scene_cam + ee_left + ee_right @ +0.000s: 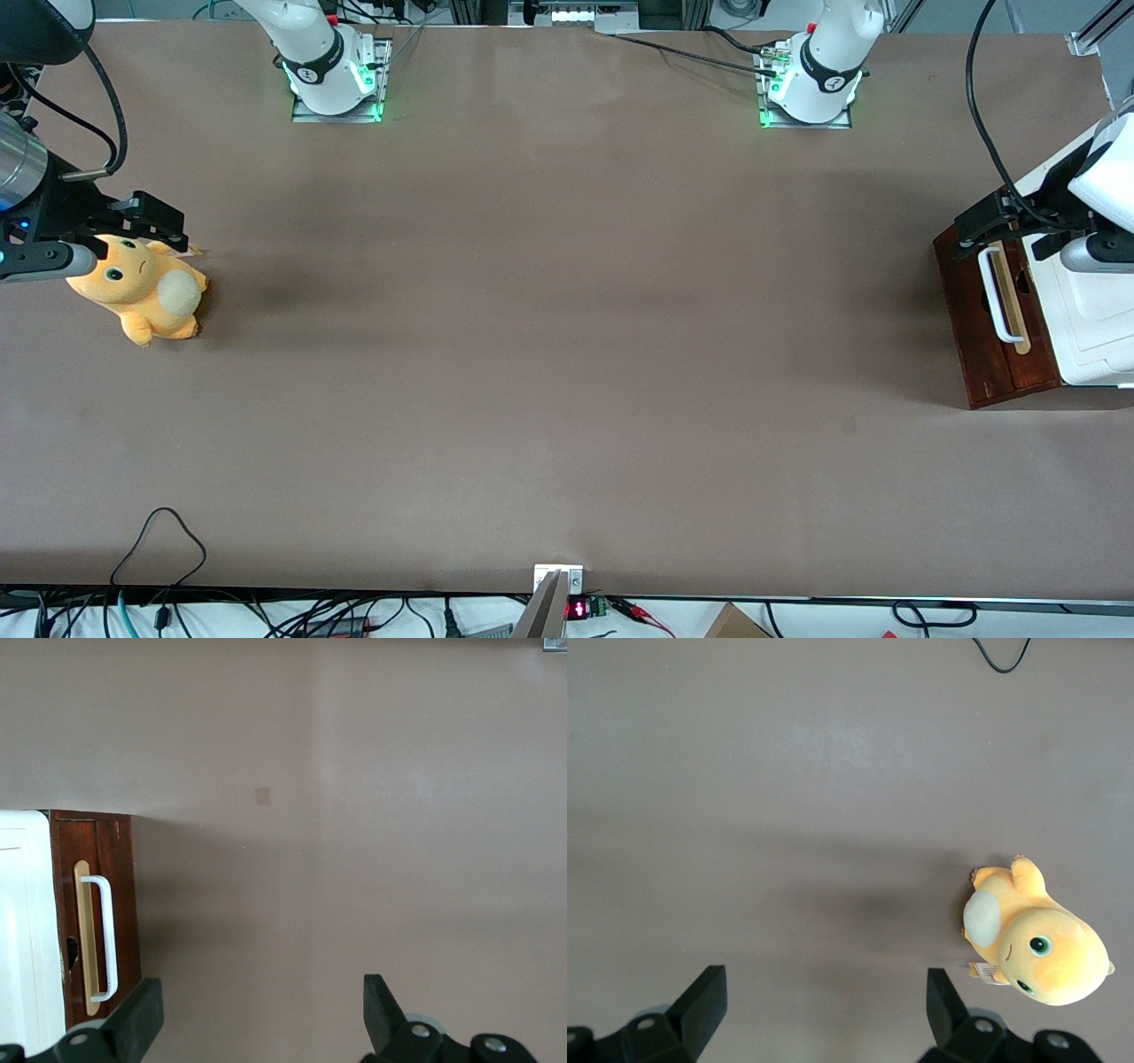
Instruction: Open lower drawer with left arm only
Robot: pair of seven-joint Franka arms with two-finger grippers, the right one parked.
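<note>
The lower drawer point(974, 346) has a dark reddish-brown front and stands at the working arm's end of the table, under a white cabinet body point(1094, 328). Its white loop handle point(998, 297) sits on a pale wood strip. None of the drawer's inside shows. My left arm's gripper point(1010, 235) hovers above the end of the drawer front farther from the front camera, clear of the handle. It is open, with nothing between its fingers. The wrist view shows the drawer front point(122, 895) and handle point(105, 939) beside the open gripper point(262, 992), with bare table under the gap.
An orange plush toy point(142, 292) lies at the parked arm's end of the table. The working arm's base point(811, 84) is farther from the front camera than the drawer. A black cable loop point(159, 540) lies near the table's front edge.
</note>
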